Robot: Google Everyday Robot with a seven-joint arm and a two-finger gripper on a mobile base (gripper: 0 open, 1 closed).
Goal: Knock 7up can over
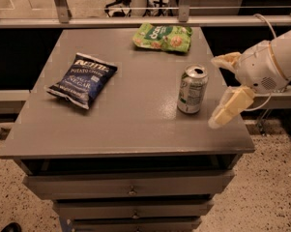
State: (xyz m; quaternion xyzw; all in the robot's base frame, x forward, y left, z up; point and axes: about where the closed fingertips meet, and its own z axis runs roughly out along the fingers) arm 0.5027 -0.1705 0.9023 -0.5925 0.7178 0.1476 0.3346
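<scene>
7up can (192, 91) stands upright on the right half of the grey table (135, 129), pull-tab top open and facing up, green-and-white label visible. Gripper (214, 92) is at the table's right edge, just right of the can and at about its height. Its two cream fingers (232, 108) are spread wide, one above and one below, tips pointing toward the can. A small gap shows, no contact visible. White arm (275, 62) comes in from the right. Dark blue chip bag (82, 79) lies flat on the left side, well apart from the can. Green snack bag (163, 36) lies near the far edge, behind the can. Drawers (130, 183) sit under the tabletop.
</scene>
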